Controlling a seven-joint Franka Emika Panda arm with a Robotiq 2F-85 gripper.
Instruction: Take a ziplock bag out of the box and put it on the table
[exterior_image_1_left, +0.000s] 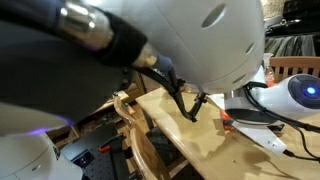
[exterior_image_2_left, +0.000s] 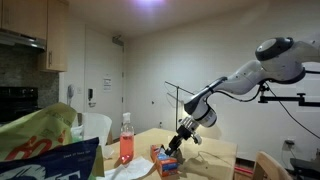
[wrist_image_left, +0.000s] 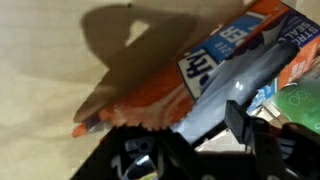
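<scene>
Surface (wrist_image_left: 50, 90) of pale wood carries box (wrist_image_left: 150, 95), orange-red and blue, lying flat; ziplock bag (wrist_image_left: 235, 90) stretches out of it from 2 o'clock down toward 6 o'clock, its end between claw (wrist_image_left: 185, 140) fingers; they do not pinch it.

In an exterior view a pink bottle (exterior_image_2_left: 126, 142) stands at seven o'clock, with a crinkled green-and-yellow bag (exterior_image_2_left: 35, 135) at eight o'clock of it. Cabinets (exterior_image_2_left: 55, 35) hang at ten o'clock and a ceiling light (exterior_image_2_left: 150, 3) glows at twelve. In an exterior view a wooden chair (exterior_image_1_left: 130, 120) sits at six o'clock.
</scene>
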